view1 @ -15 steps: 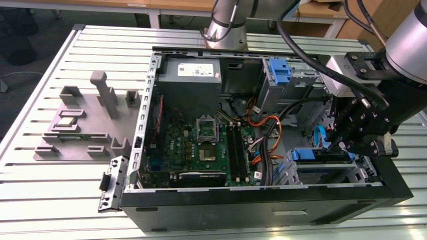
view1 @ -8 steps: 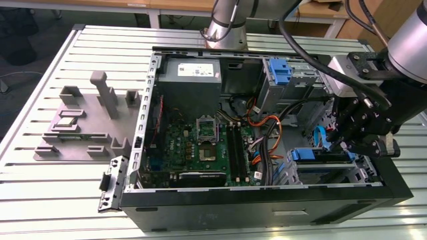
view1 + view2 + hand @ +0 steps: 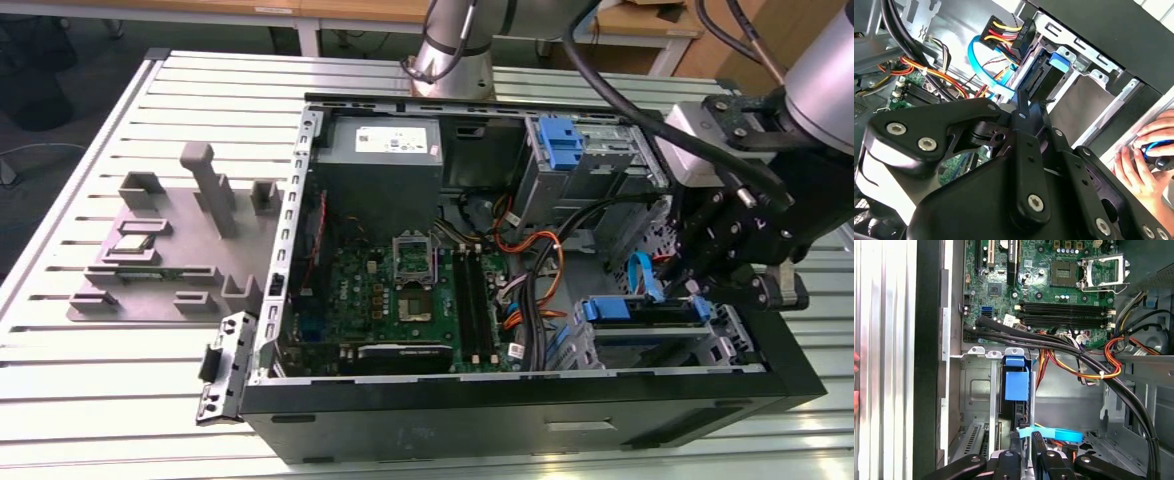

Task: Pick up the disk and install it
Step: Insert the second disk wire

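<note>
The disk (image 3: 649, 322) stands on edge inside the drive cage (image 3: 731, 330) at the case's front corner, on the exterior view's right. Its blue bracket (image 3: 617, 308) caps one end and faces me in the first wrist view as the blue bracket (image 3: 1016, 382). In the second wrist view the disk (image 3: 1035, 77) is a dark slab in the cage. My gripper (image 3: 694, 290) hangs just above the disk's rear end. The fingers (image 3: 1020, 116) are slightly open, with their tips at the disk's edge. The gripper (image 3: 1026, 442) sits close behind the bracket. Whether it touches the disk is unclear.
A blue flat cable (image 3: 1051, 432) crosses right in front of the fingertips, and thick black cables (image 3: 1064, 347) run over the motherboard (image 3: 400, 290). A second blue bracket (image 3: 561, 140) sits in the upper bay. A person's hand (image 3: 1139, 160) rests outside the case. A grey parts fixture (image 3: 174, 250) lies on the exterior view's left.
</note>
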